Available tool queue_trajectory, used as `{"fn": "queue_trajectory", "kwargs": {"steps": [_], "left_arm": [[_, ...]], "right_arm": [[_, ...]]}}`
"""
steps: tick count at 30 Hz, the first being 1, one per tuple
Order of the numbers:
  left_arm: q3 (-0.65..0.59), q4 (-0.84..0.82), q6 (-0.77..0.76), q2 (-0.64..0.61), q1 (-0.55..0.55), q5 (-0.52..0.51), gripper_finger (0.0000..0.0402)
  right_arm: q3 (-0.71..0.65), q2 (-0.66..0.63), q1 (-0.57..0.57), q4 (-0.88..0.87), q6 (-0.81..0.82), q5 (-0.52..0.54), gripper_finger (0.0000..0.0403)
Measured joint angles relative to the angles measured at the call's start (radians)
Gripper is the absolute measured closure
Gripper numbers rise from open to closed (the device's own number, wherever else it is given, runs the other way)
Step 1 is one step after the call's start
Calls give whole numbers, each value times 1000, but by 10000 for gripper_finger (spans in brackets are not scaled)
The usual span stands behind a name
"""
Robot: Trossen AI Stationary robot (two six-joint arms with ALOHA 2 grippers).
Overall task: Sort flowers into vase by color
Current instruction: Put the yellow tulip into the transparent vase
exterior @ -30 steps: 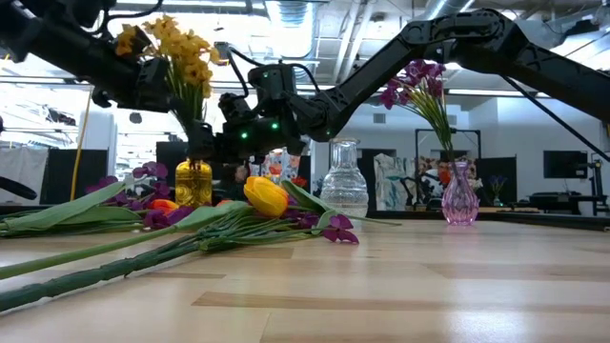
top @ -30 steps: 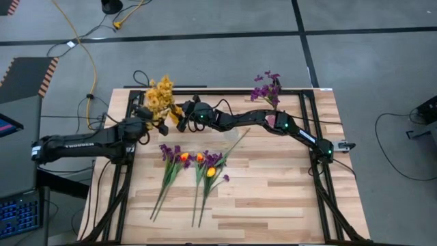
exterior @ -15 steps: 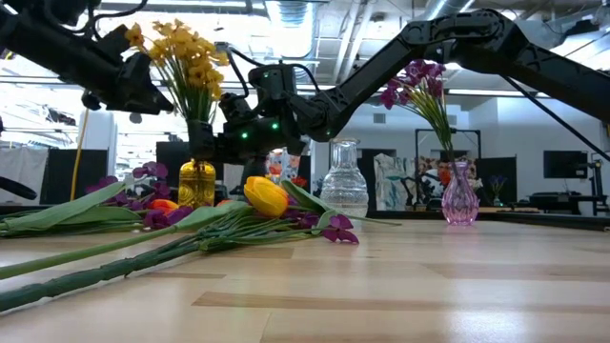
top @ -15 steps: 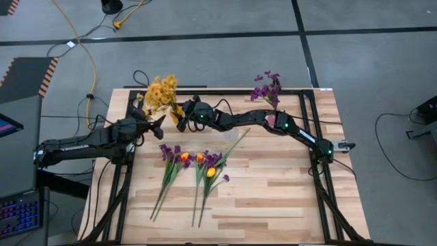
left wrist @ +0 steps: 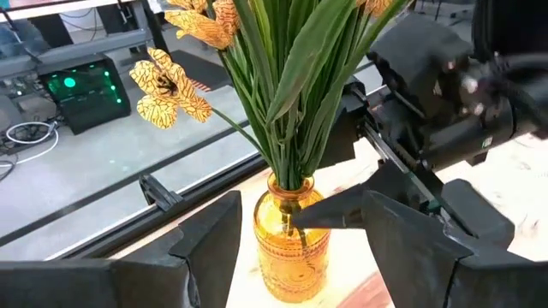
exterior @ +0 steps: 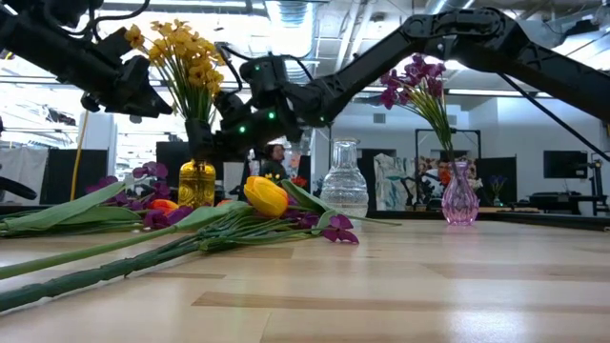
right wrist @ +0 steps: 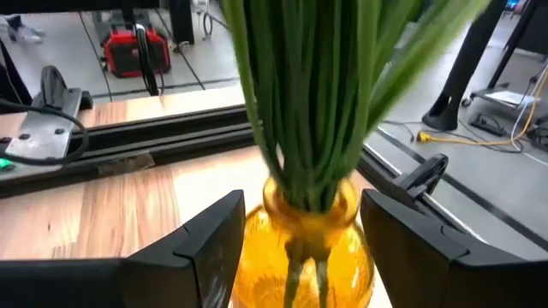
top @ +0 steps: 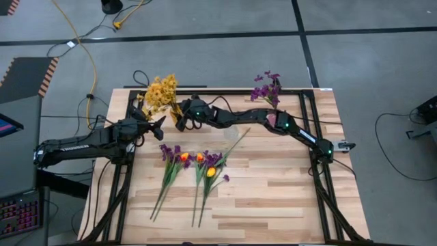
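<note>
Both grippers sit close to the yellow vase [exterior: 194, 183] at the far left of the table [top: 273, 191]. My right gripper [top: 181, 113] has its fingers spread wide with the vase's neck and the green stems right in front of them; I see no contact with the glass. My left gripper [top: 158, 123] is also spread, empty, just beside the vase on the side nearer me, its fingers [left wrist: 205, 248] framing the amber glass from a short way back.

Yellow flowers [top: 160, 92] stand upright in that vase, directly ahead of both grippers. Nearer me than the two grippers, the remaining flowers lie flat on the wood: purple blooms [top: 170, 152] mixed with orange-yellow tulip buds [top: 210, 171], stems pointing toward my edge of the table. Off along the right arm, a clear vase [exterior: 344, 187] stands empty, and beyond it a pink vase [exterior: 459, 198] holds purple flowers [top: 267, 87].
</note>
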Motion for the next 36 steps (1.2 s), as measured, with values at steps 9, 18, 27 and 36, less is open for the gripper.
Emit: {"fn": "queue_trajectory", "kwargs": {"steps": [9,18,27,36], "left_arm": [[0,-2,-9,0,0,0,172],[0,-2,-9,0,0,-1,172],[1,-2,-8,0,0,-1,172],[1,-2,-8,0,0,-1,172]], "right_arm": [[92,-4,0,-189,0,0,142],[164,-3,0,-316,0,0,142],[268,-3,0,-544,0,0,142],[365,-2,0,-753,0,0,142]]}}
